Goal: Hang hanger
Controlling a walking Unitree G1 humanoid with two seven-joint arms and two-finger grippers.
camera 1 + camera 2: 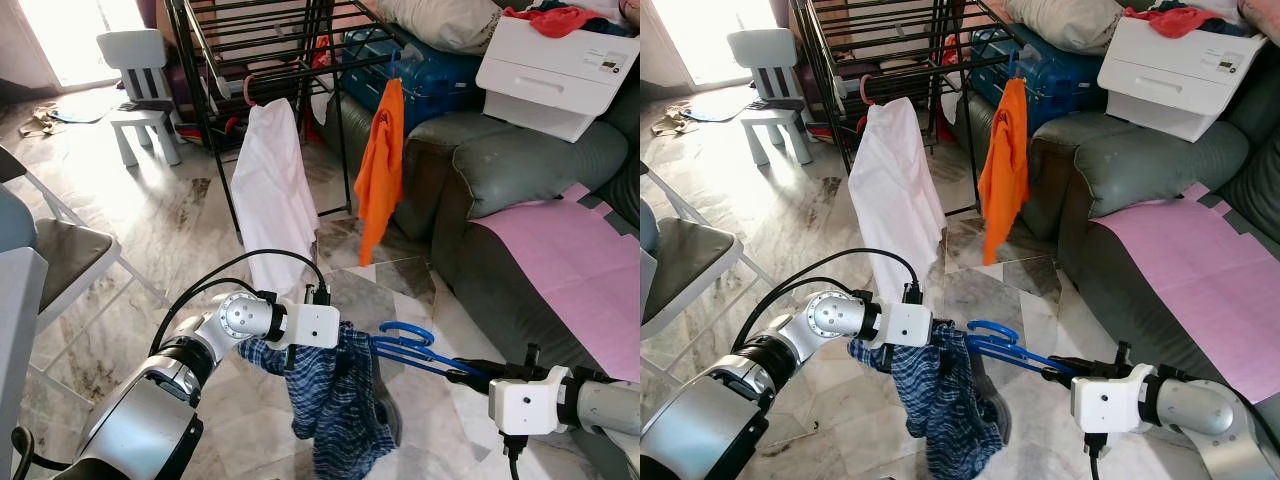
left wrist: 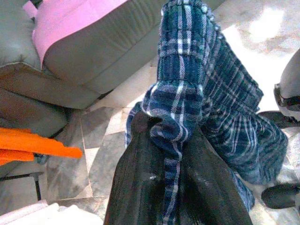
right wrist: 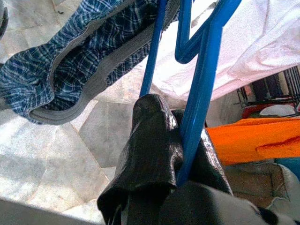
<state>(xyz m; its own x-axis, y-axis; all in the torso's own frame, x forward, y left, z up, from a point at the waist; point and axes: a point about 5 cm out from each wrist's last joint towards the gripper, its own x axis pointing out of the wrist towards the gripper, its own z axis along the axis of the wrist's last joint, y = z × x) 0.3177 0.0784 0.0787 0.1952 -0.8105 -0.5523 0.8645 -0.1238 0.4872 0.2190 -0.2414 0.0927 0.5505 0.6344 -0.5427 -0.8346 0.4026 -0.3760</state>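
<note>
A blue plastic hanger point(image 1: 410, 350) is held low over the floor, in front of me. My right gripper point(image 1: 462, 377) is shut on its sloping arm, seen close up in the right wrist view point(image 3: 187, 140). A blue plaid garment point(image 1: 335, 405) hangs from the hanger's other end. My left gripper point(image 1: 335, 345) is shut on a fold of that cloth point(image 2: 176, 117). Ahead stands a black drying rack point(image 1: 260, 45) with a white shirt point(image 1: 272, 195) and an orange garment point(image 1: 380, 170) hanging from its rails.
A grey sofa point(image 1: 520, 200) with a pink sheet point(image 1: 570, 265) runs along the right. A white printer point(image 1: 560, 70) sits on its arm, beside a blue suitcase point(image 1: 420, 70). A small white chair point(image 1: 140, 90) stands at the far left, a folding chair point(image 1: 60, 255) nearer.
</note>
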